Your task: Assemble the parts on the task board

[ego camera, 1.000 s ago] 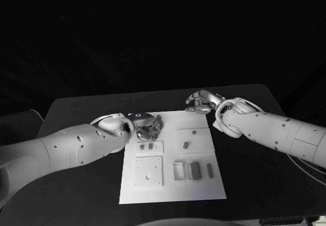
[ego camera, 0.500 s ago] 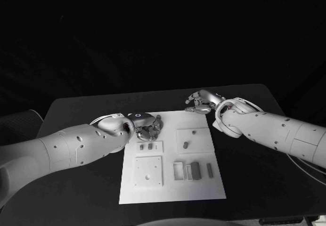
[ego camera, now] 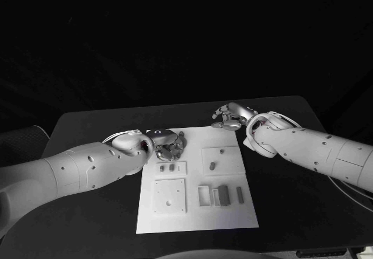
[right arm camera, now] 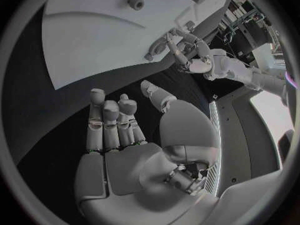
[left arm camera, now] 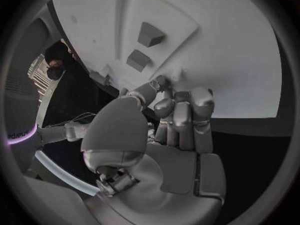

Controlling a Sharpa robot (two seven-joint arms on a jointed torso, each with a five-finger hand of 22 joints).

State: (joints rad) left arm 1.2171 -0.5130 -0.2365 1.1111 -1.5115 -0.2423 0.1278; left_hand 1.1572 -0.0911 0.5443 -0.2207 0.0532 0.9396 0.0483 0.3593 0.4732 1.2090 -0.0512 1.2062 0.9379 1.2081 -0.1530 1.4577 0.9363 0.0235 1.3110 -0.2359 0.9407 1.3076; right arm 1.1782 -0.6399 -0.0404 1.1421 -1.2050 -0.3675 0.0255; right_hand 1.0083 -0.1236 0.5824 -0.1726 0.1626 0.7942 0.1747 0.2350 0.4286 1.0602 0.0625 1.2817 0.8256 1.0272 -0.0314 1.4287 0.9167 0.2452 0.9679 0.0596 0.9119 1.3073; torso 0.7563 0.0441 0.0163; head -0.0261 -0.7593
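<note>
Head view: white rectangular task board (ego camera: 198, 216) lies mid black bench (ego camera: 93, 216); small grey parts (ego camera: 223, 195) on near half. Left robot hand (ego camera: 167, 145) over board's far-left corner, fingers curled, grasp unclear. Right robot hand (ego camera: 232, 117) beyond far-right corner.

Left wrist view: left robot hand (left arm camera: 178, 120) curled; grip unclear; grey parts (left arm camera: 150, 34) beyond fingertips.

Right wrist view: right robot hand (right arm camera: 125, 135) fingers apart, holding nothing, above bench beside board (right arm camera: 94, 40).

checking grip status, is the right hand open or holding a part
Open: the right hand has its fingers extended and apart, with nothing between them.

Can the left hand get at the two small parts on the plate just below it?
Probably yes: the left hand hovers at the board's far left corner, the two parts lie uncovered just beside it.
</note>
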